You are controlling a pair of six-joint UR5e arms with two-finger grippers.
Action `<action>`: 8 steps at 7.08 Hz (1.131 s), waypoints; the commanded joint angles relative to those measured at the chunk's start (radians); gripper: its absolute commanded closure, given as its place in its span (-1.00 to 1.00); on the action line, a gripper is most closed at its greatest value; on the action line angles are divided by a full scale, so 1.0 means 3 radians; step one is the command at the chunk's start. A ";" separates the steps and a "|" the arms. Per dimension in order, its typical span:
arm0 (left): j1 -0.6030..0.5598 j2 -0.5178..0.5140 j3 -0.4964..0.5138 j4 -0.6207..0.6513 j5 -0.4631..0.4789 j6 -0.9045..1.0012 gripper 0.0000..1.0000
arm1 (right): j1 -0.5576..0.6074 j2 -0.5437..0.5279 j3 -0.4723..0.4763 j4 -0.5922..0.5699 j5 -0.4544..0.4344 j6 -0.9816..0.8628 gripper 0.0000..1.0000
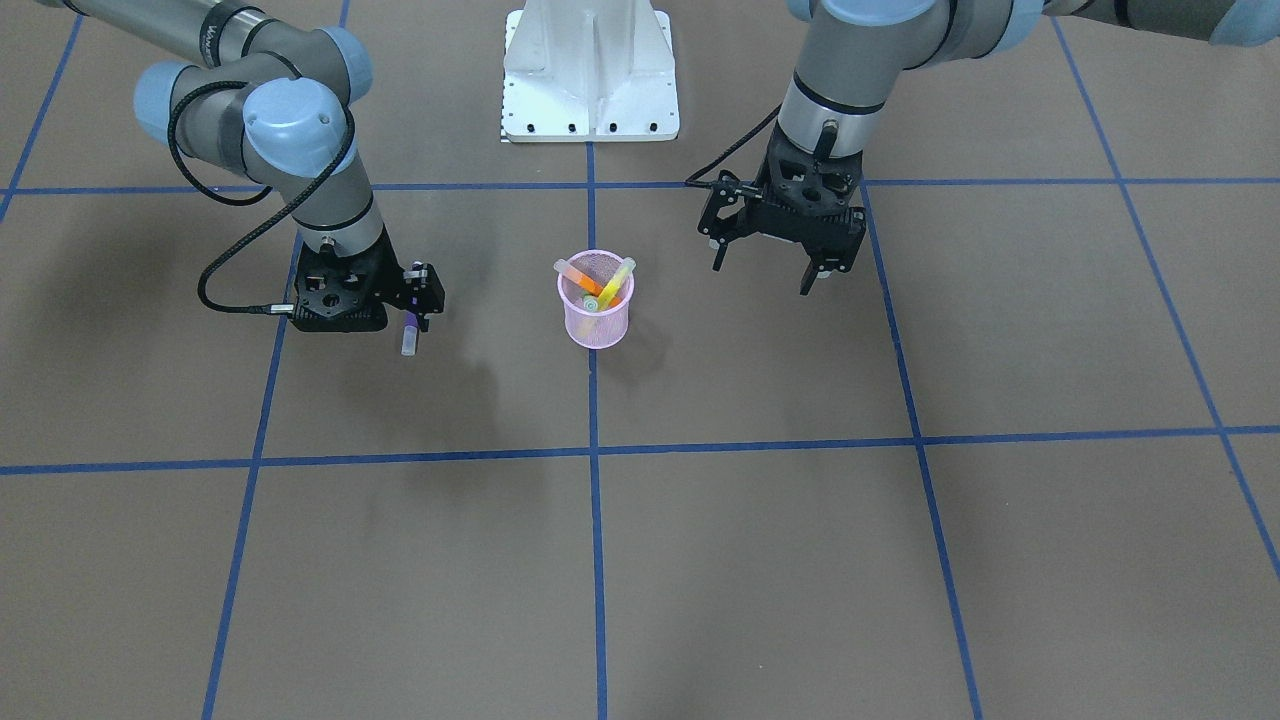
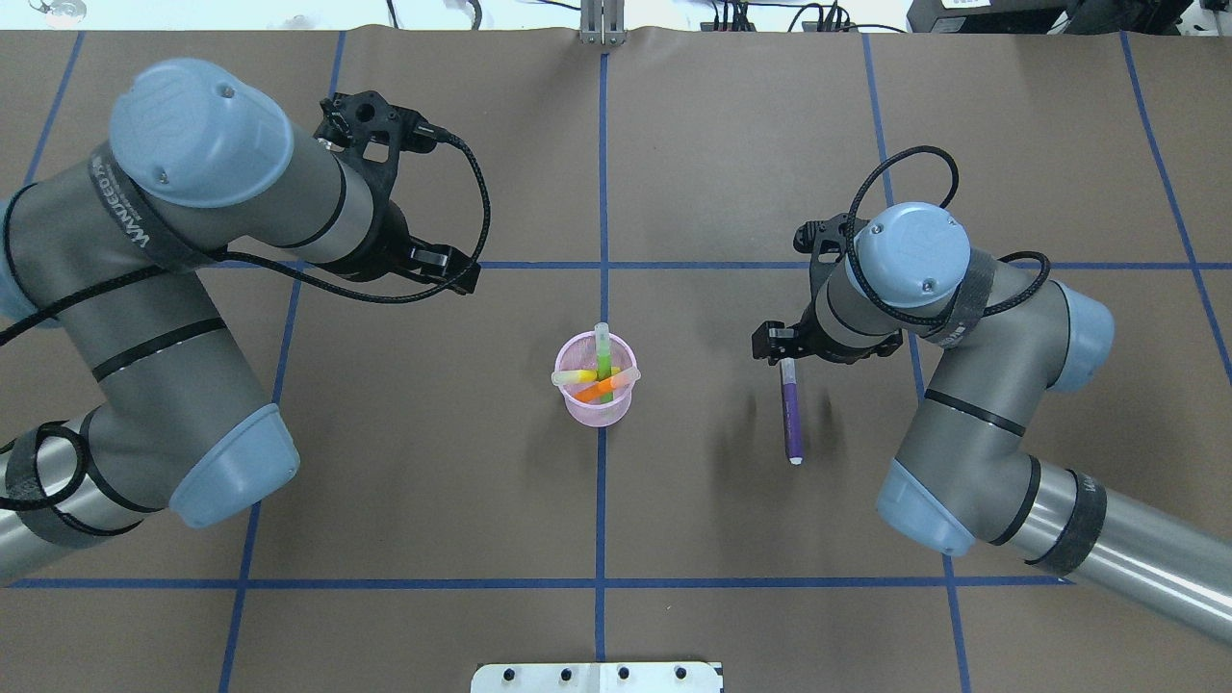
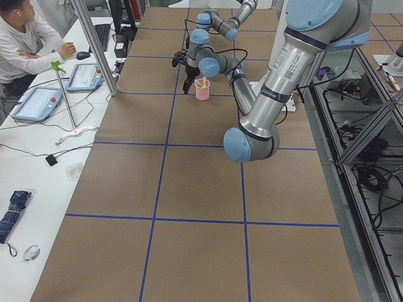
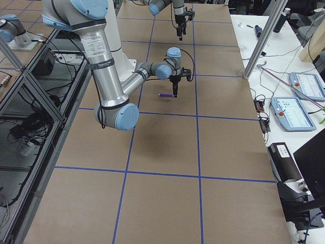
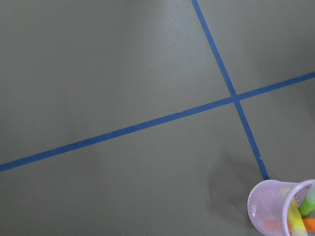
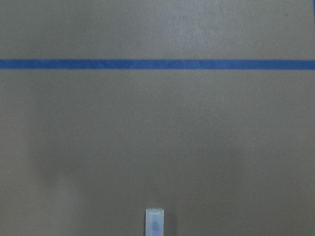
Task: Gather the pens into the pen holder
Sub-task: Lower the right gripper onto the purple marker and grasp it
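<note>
Purple pen (image 6: 154,223) on table under open right pincer (image 1: 414,308), well apart from pen holder (image 1: 596,325). Orange pen (image 2: 604,388), yellow pen (image 2: 576,376), green pen (image 2: 603,351) inside. Left pincer (image 1: 762,278) spread apart, empty. One pen left.

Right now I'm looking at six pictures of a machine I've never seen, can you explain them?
It is a robot with two arms, each ending in a two-finger gripper, at a brown table taped into blue squares. Two pictures look down on it, two look along it from its ends, two come from wrist cameras. In the middle stands a pink mesh pen holder with the yellow pen, green pen and orange pen inside. The right gripper is open above the purple pen; the left gripper is open and empty.
</note>
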 commanded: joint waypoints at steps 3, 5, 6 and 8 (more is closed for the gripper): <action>0.0045 -0.0005 -0.0010 0.0000 0.0105 -0.0004 -1.00 | -0.0148 -0.0006 -0.0043 0.0010 -0.0008 0.0047 -0.28; 0.0045 -0.0005 -0.0010 0.0000 0.0111 -0.0004 -1.00 | -0.0168 -0.0032 -0.0049 0.0010 -0.0018 0.0047 -0.05; 0.0080 -0.0005 -0.0010 0.0000 0.0197 -0.0004 -1.00 | -0.0173 -0.0027 -0.0049 0.0010 -0.0018 0.0082 0.03; 0.0101 -0.0010 -0.0010 0.0000 0.0218 -0.0004 -1.00 | -0.0173 -0.0022 -0.0049 0.0010 -0.0018 0.0093 0.12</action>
